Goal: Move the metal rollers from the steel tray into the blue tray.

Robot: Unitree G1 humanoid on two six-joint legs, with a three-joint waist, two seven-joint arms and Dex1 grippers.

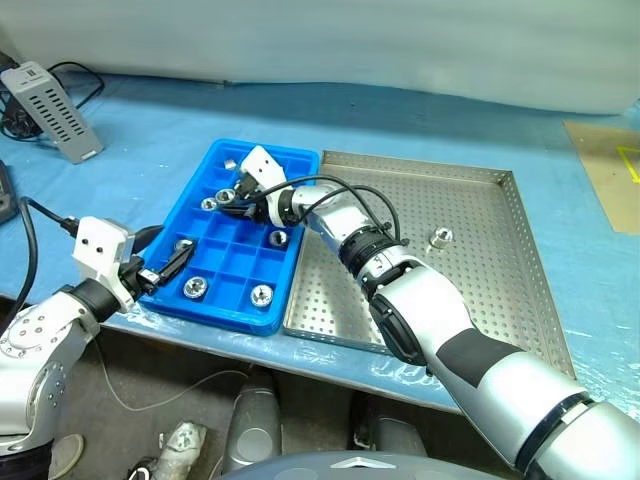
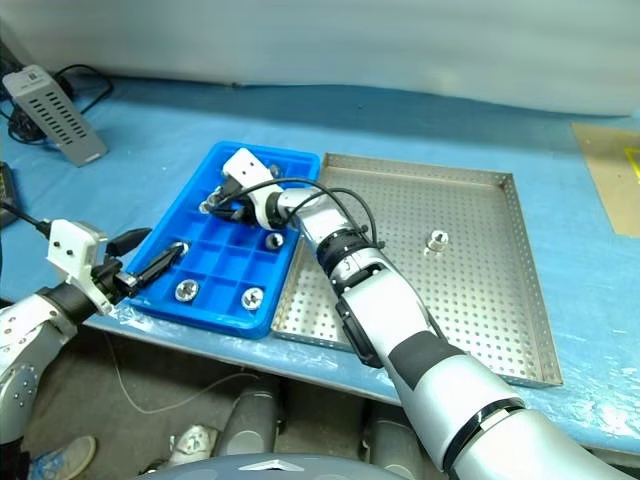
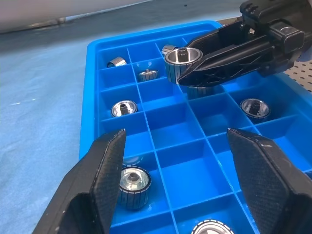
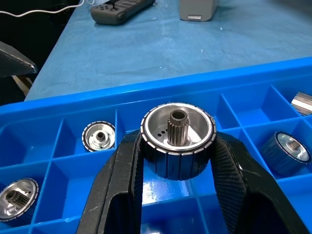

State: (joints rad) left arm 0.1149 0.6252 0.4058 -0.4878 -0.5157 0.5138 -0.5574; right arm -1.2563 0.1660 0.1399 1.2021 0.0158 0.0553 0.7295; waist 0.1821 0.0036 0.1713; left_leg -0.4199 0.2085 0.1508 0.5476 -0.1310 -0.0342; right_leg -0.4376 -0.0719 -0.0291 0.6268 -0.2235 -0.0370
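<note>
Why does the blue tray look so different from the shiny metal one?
The blue tray is plastic, split into little square compartments; the steel tray is one open floor full of tiny holes. Blue is narrower, steel wider. Blue holds several rollers; steel holds one roller. Both are low-rimmed and sit side by side.

One metal roller [image 4: 178,141] pinched in my right gripper [image 4: 178,168] above blue tray [image 1: 200,175]; one left on steel tray [image 1: 480,300].

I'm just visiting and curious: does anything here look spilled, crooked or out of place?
Nothing spilled or damaged. One small shiny metal roller sits alone in the perforated square steel tray; the others lie in the bright blue compartment tray, except one roller held above it in the right gripper.
</note>
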